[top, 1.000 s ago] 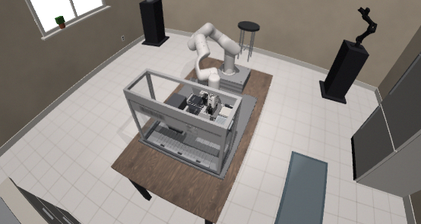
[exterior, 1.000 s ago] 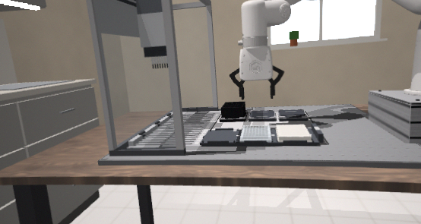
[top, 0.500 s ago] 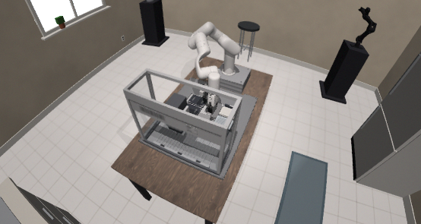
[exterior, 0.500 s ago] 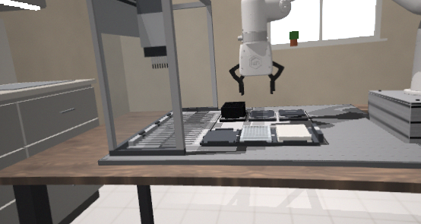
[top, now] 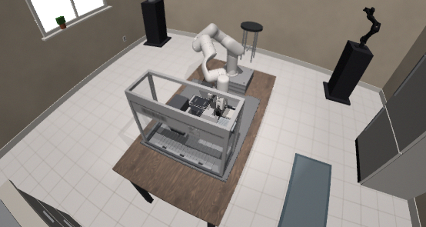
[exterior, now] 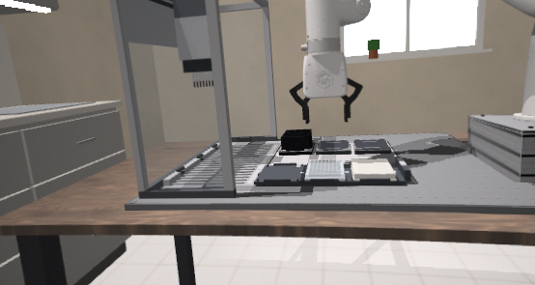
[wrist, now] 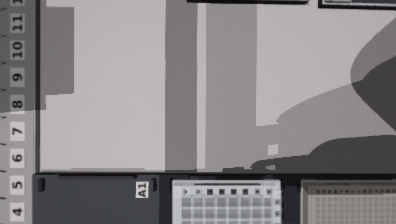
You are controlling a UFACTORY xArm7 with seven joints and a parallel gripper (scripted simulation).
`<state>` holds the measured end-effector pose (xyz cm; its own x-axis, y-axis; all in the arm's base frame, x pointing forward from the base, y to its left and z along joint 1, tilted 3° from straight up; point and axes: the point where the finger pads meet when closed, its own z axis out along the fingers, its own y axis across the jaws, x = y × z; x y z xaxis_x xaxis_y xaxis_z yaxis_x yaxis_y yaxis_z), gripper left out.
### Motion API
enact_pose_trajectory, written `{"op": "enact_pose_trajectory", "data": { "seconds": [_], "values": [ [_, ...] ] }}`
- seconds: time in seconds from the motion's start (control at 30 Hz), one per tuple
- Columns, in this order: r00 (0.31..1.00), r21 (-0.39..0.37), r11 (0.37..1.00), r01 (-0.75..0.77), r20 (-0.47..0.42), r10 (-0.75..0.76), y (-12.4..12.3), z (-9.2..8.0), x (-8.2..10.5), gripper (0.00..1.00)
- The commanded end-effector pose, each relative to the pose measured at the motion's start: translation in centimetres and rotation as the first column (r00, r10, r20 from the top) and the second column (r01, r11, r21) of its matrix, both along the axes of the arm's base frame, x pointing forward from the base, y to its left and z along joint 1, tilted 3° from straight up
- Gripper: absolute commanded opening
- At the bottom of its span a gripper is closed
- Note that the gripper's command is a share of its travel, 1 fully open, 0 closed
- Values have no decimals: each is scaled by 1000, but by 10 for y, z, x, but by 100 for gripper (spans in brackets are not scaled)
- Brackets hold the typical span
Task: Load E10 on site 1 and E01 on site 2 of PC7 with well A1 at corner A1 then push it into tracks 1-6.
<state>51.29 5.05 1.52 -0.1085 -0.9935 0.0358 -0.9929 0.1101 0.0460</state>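
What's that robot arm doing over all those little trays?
The white arm's gripper hangs open and empty above the grey apron. Below it lies the carrier, already loaded: a cream fine-welled plate by the handle end, a clear plate in the middle, and a bare dark site nearest the rails. A black block sits in its nest behind. The carrier isn't in the rails yet.
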Motion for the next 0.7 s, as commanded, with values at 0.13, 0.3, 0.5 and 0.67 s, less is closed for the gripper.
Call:
{"op": "enact_pose_trajectory", "data": {
  "seconds": [0.13, 0.3, 0.5, 0.67],
  "values": [
    [1000, 0, 1000, 1, 3, -1, 44, 0, 7, 100],
    [1000, 0, 1000, 1, 3, -1, 59, -1, 8, 100],
    [1000, 0, 1000, 1, 3, -1, 89, -2, 12, 100],
    [1000, 0, 1000, 1, 3, -1, 114, -3, 14, 100]
  ]
}}
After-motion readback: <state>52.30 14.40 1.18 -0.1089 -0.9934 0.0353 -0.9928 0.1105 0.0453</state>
